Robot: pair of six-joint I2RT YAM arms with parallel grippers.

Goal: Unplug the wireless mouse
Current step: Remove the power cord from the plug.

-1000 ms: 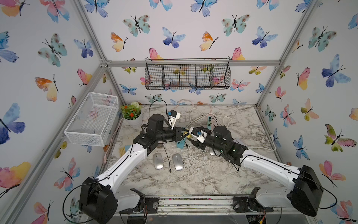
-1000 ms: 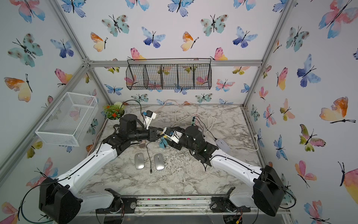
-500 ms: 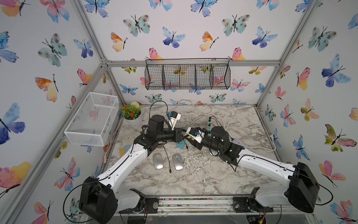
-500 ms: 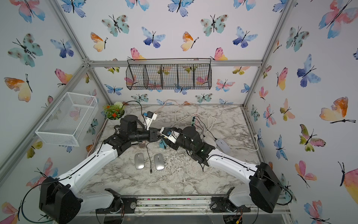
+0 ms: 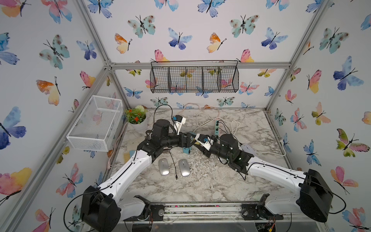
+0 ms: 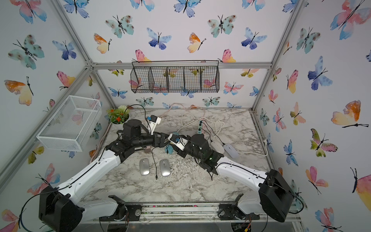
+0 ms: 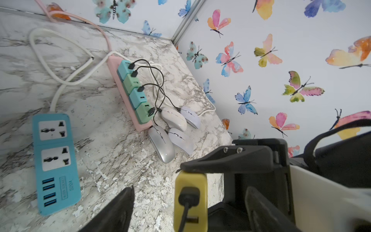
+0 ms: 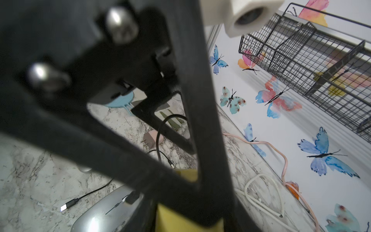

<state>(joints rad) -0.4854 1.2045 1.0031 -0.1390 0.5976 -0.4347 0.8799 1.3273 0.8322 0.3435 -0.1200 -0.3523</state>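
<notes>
A: Starting with both top views, where do we find the mice?

B: We see a flat silver wireless mouse (image 5: 163, 169) and its silver twin (image 5: 184, 170) side by side on the marble-patterned worktop (image 5: 210, 186). A thin black cable (image 5: 174, 163) runs between them. Its loose connector (image 5: 176, 177) lies on the marble, touching neither. Farther back, above the worktop, the left end effector (image 5: 192, 140) and the right end effector (image 5: 198, 144) meet tip to tip.

A: And through the left wrist camera?

B: We see the left end effector's fingers (image 7: 116, 209) spread wide, either side of a yellow plastic charger block (image 7: 190, 206) and clear of it. A black plug (image 7: 188, 196) sits in the block's port. One right finger (image 7: 220, 162) presses on the block's far end and the block hangs off the worktop, so we read the right end effector as pinching it. The opposing finger is hidden. Beyond, a blue plastic power strip (image 7: 56, 160) lies flat. A pink power strip (image 7: 141, 126) carries teal and green adapter cubes (image 7: 138, 96), with four more mice (image 7: 173, 120) clustered at its end.

A: And the right wrist camera?

B: Blurred black parts of the left end effector fill most of it. We make out the yellow block at the frame's edge and a silver mouse (image 8: 104, 219) just beside it, though we cannot tell which. The loose connector lies on the marble near that mouse.
</notes>
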